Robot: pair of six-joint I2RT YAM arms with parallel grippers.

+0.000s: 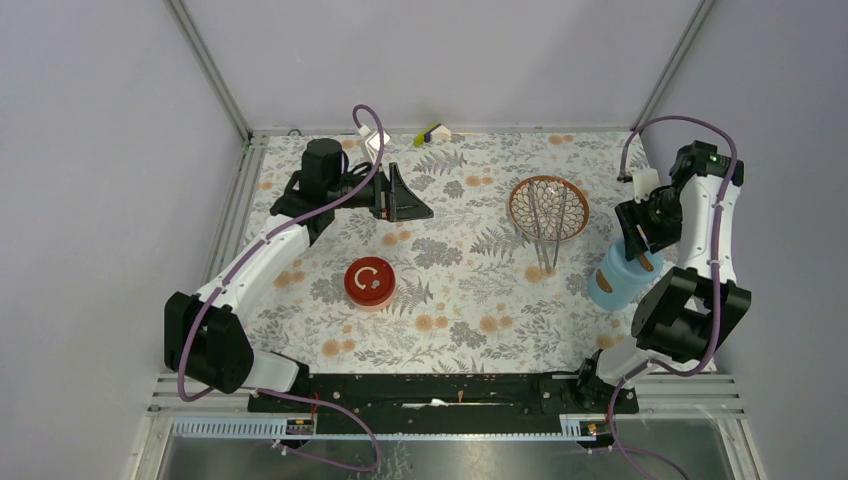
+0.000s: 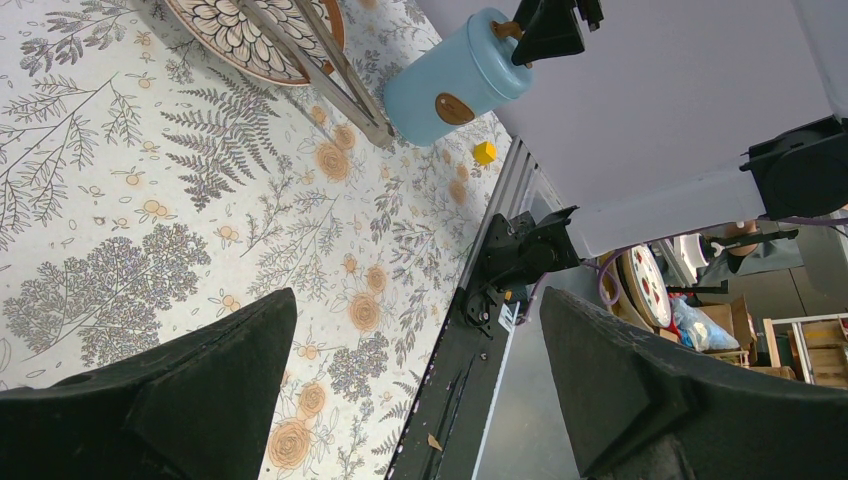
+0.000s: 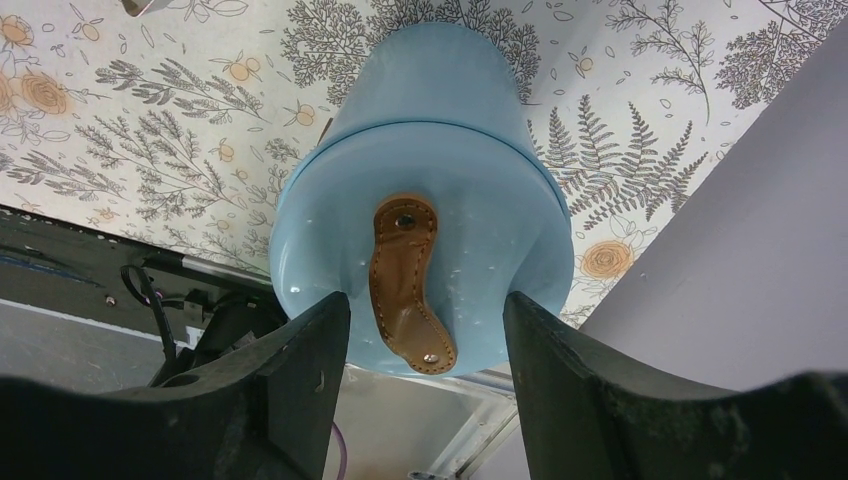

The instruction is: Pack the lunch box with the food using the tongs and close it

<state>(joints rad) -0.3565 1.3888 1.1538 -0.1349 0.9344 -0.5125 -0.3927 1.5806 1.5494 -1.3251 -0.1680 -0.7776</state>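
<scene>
We're at the opening step: right gripper (image 3: pixel 425 330) fingers part-spread over the strap on the blue shell (image 1: pixel 620 276) by the surface's right edge, not yet pinching; left gripper (image 2: pixel 420 380) spread wide; next, close on strap.

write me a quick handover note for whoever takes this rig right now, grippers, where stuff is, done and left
Left gripper: open, empty, hovering near the middle of the table.
Right gripper: fingers open either side of the brown strap handle atop the light-blue shell; no firm grip visible.
Tongs: lying across the patterned dish, untouched.
Red bowl: near left-centre, contents unclear.
Small yellow piece: on the table beside the shell.
Done: nothing clearly packed.
Left: open the lunch box, load food with tongs, close.
</scene>
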